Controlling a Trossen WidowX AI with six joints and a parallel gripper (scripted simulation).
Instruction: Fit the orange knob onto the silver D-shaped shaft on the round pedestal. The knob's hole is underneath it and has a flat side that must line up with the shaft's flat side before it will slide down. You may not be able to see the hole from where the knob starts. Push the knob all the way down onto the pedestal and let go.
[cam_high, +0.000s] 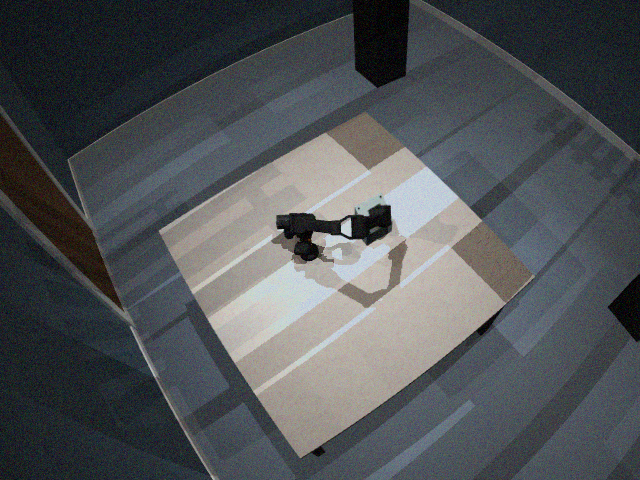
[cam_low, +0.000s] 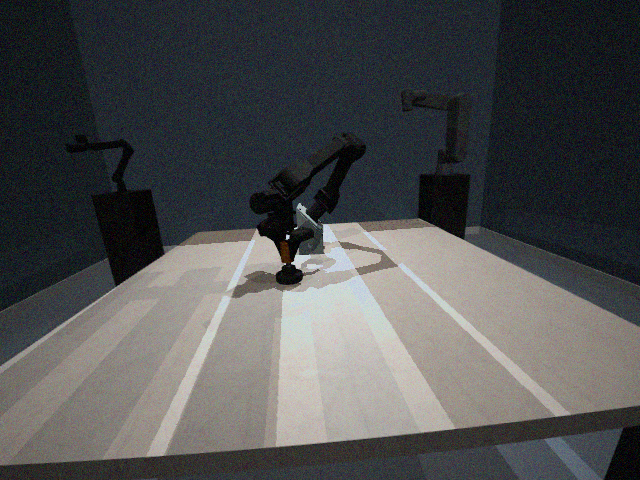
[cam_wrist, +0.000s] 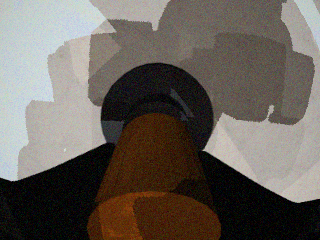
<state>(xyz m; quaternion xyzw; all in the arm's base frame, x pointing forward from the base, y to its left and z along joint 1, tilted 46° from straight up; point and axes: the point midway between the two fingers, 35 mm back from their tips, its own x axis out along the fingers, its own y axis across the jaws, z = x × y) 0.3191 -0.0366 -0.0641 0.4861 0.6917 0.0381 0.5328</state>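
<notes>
The orange knob (cam_low: 285, 251) (cam_wrist: 156, 165) is clasped between the fingers of the gripper (cam_low: 285, 248) (cam_wrist: 155, 156), upright over the round black pedestal (cam_high: 311, 251) (cam_low: 288, 275) (cam_wrist: 117, 95). In the exterior view a short narrow part shows between the knob's lower end and the pedestal's wide base; whether the knob touches it, and how the flat sides line up, I cannot tell.

The black arm (cam_high: 326, 227) (cam_low: 336, 178) bends up and over from a pale bracket (cam_high: 368, 205) (cam_low: 311, 235) on the table. The table (cam_high: 392, 335) (cam_low: 465, 382) has a light beige top crossed by bright stripes, grey-brown patches and the arm's angular shadow.

Around it spreads a blue-grey floor (cam_high: 516, 392) (cam_low: 522, 258) with lighter and darker streaks. Behind stand dark blue walls (cam_low: 258, 67). Two more arms, a dark one (cam_low: 124, 155) and a greyish one (cam_low: 457, 124), sit on tall black stands (cam_low: 129, 232) (cam_low: 443, 201) beyond the table. A brown panel (cam_high: 46, 206) shows at one side of the top view. The light is dim.
</notes>
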